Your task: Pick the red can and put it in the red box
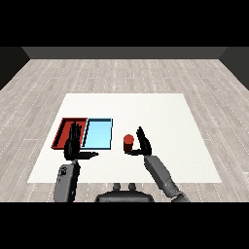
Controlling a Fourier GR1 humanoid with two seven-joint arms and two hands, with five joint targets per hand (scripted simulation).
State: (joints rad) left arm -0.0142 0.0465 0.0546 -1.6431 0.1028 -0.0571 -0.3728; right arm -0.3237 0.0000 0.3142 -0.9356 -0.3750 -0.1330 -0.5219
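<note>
Wide grey plank floor (121, 73) stretching back to a dark wall, with a white bench (160, 116) set square upon it, flat and featureless. Largest hazard: the carry itself, judged from the layout. Red can (128, 143) standing upright on the bench, right of the light blue tray (102, 129), which lies between it and the red tray (63, 127); any transfer leftward likely to pass over the blue tray, so an early release could well land the can in the wrong compartment. Second hazard: the left hand (73, 143) raised with fingers straight and apart, holding nothing, hovering over the near right part of the red tray and hiding some of it; possibly blocking the drop spot or meeting the incoming arm if left there. Third hazard, smaller: the grasp. Right hand (144, 143) just beside the can on its right, fingers extended and spread, thumb reaching toward the can's base; contact impossible to confirm, not yet curled round it. Closing from one side only might nudge the tall narrow can over and send it rolling across the smooth bench, nothing near to stop it. Trays side by side, touching or nearly so along one edge, shallow-walled; a toppled can on landing could perhaps roll against the low rim.
</note>
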